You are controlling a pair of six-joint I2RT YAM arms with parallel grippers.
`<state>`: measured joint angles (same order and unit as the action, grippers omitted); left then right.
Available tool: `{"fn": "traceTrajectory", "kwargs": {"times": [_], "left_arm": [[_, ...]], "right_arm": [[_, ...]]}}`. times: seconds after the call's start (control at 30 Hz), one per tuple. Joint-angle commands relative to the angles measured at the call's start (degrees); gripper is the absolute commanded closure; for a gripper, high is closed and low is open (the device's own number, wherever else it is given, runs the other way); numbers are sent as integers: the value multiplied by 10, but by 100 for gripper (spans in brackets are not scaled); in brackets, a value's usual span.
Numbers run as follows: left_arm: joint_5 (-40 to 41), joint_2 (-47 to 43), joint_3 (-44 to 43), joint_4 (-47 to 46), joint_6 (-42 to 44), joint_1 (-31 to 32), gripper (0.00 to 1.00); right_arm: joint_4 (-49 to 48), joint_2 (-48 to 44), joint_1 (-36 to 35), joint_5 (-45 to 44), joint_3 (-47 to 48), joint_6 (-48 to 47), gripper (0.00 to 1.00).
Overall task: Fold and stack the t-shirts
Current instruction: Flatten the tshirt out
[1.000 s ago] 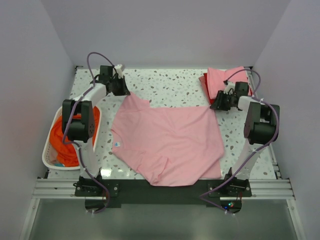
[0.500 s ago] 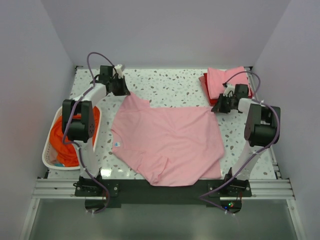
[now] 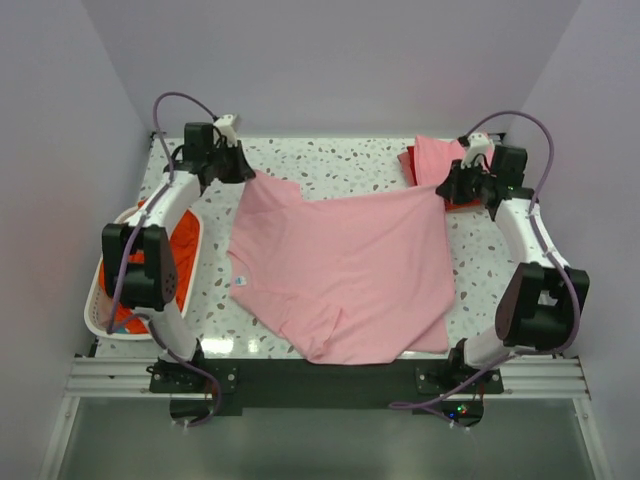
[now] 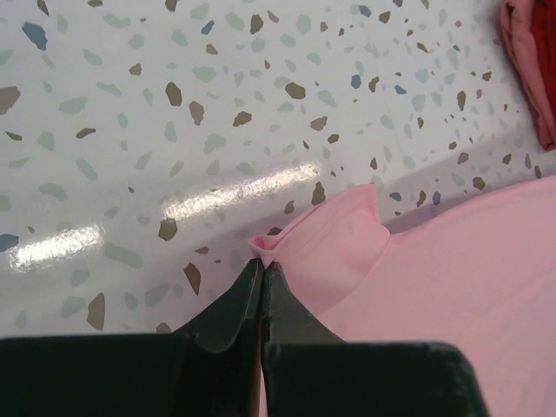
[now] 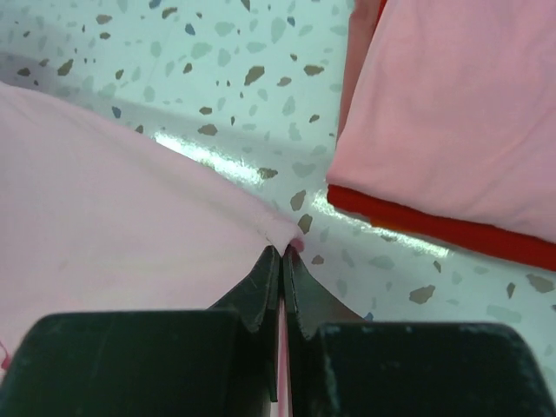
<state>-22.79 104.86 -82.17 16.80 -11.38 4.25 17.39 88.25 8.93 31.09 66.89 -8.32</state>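
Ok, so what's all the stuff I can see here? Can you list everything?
spread light pink cotton t-shirt: one, light pink, over the middle of the table, far edge lifted
folded pink t-shirt: one, pink, far right, on top of the red one
folded red t-shirt: one, red, under it
crumpled orange t-shirt: one visible, orange, inside the basket
white plastic slotted laundry basket: one, white, left edge
speckled table: one, white with dark flecks
left gripper: one, black, pinching the spread shirt's far left corner
right gripper: one, black, pinching its far right corner
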Motion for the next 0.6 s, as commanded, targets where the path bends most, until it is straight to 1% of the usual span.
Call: {"fn": "traceTrajectory", "kwargs": {"times": [0.0,0.1,0.13,0.2,0.37,0.53,0.57], "left_arm": [[-9,-90,10,-50,-2,-2,100],[2,-151,5,-44,-8,-2,100],[5,-182,-6,-37,-8,-1,100],[21,-213,-22,-29,-9,-2,100],[65,-320,-97,-19,-29,-1,100],[75,-409,-171,-43,-64,-1,100],[76,-420,-183,-48,-68,-1,100]], "right_arm": [[31,-50,-1,14,61,-46,100],[55,-86,-1,25,107,-55,100],[62,-95,-1,27,119,-57,100],[79,-112,-1,34,161,-65,100],[123,-165,-1,41,279,-74,100],[146,-216,-1,23,386,-72,100],[159,-220,-1,18,430,-72,100]]}}
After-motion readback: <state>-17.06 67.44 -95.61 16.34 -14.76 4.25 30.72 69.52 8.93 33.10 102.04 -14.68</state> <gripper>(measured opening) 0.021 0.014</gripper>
